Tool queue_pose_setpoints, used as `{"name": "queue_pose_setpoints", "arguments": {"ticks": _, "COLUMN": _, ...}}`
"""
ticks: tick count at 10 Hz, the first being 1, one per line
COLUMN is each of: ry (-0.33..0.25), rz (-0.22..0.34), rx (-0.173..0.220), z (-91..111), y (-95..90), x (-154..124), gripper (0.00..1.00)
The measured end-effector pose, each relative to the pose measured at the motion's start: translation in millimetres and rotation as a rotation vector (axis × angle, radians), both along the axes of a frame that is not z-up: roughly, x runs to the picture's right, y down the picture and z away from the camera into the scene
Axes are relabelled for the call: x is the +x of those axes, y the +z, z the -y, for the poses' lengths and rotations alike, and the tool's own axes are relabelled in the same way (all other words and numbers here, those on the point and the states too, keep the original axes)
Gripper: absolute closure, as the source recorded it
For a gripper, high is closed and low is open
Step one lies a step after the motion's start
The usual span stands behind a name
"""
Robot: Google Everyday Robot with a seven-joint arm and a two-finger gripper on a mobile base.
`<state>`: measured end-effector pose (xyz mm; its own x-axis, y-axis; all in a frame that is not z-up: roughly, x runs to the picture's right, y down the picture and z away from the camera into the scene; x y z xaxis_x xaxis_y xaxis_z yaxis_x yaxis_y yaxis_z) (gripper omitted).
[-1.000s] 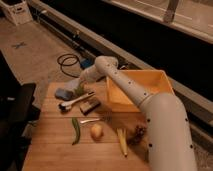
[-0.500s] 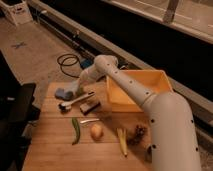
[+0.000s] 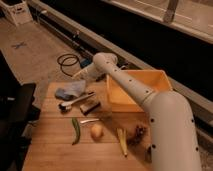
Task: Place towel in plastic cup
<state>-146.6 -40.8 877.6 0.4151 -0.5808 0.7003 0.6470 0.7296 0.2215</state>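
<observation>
Wooden tabletop point(image 3: 55, 145) fills the lower left of the frame, lit warm, with a bunch of small stuff spread over it. The white robot arm point(image 3: 150, 102) comes up from the lower right, bends at an elbow near the top centre, and reaches down-left so the gripper point(image 3: 80, 76) sits at the far edge of the table, just beside the upper right corner of the towel. No mention of how the tool end is set, it's too murky there to call.

That towel point(image 3: 71, 90) is a crumpled pale grey-blue cloth lying flat-ish on the wood at the upper left of the table. Right below it lies a brush with a light handle point(image 3: 75, 101), and next to that a small dark block point(image 3: 90, 107). An orange bin point(image 3: 137, 89) sits on the right behind the arm.

Closer to the front: a green pepper point(image 3: 76, 131), a yellowish round fruit point(image 3: 97, 131), a pale yellow-green stalk thing point(image 3: 121, 141) and a dark pinecone-looking lump point(image 3: 138, 132). A black cable coil point(image 3: 67, 63) lies on the floor beyond the table.
</observation>
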Motion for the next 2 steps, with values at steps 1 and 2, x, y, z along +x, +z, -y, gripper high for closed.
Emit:
{"name": "queue_pose_setpoints", "arguments": {"ticks": 1, "ry": 0.008, "rz": 0.008, "rx": 0.005, "z": 2.0, "y": -2.4, "x": -0.5, "gripper": 0.35}}
{"name": "queue_pose_setpoints", "arguments": {"ticks": 2, "ry": 0.024, "rz": 0.016, "rx": 0.012, "z": 3.7, "y": -5.1, "x": 1.7, "gripper": 0.35}}
